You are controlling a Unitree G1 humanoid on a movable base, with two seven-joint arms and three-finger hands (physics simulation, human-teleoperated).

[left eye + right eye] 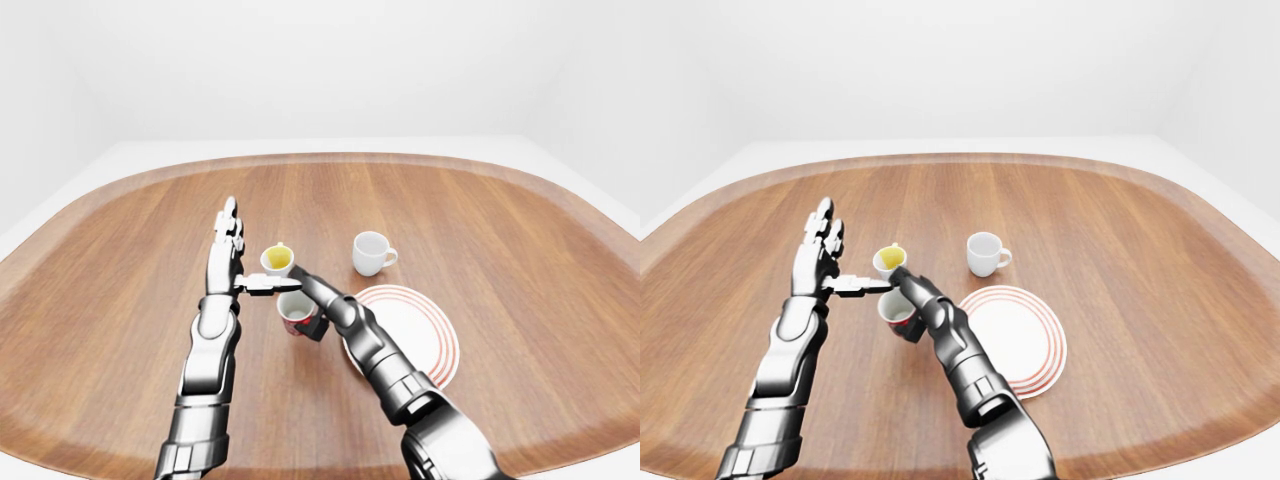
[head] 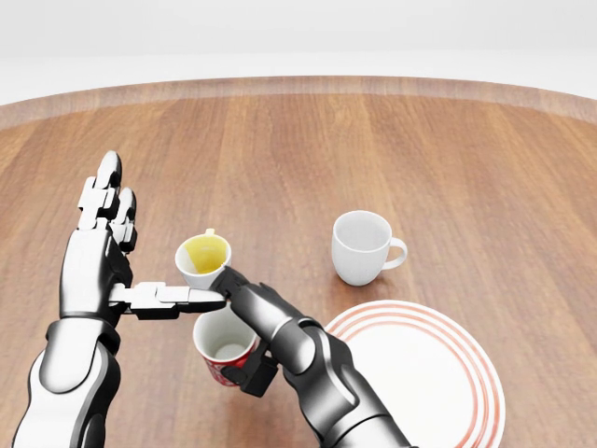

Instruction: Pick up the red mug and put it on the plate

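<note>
Now my right hand [image 2: 266,336] has its fingers wrapped round the red mug [image 2: 224,350], seemingly lifted, at nine o'clock of the plate [image 2: 415,373]; my left hand [image 2: 103,252] hovers, fingers spread, keeping clear.

Showing in my sight: red-patterned, white-lined mug [image 2: 224,350]; white round plate [image 2: 424,383] wearing red concentric rings; plain white mug [image 2: 360,246]; white cup, yellow-lined [image 2: 203,261]; brown wood-grain table [image 2: 448,159]; my silver-black hands.
</note>
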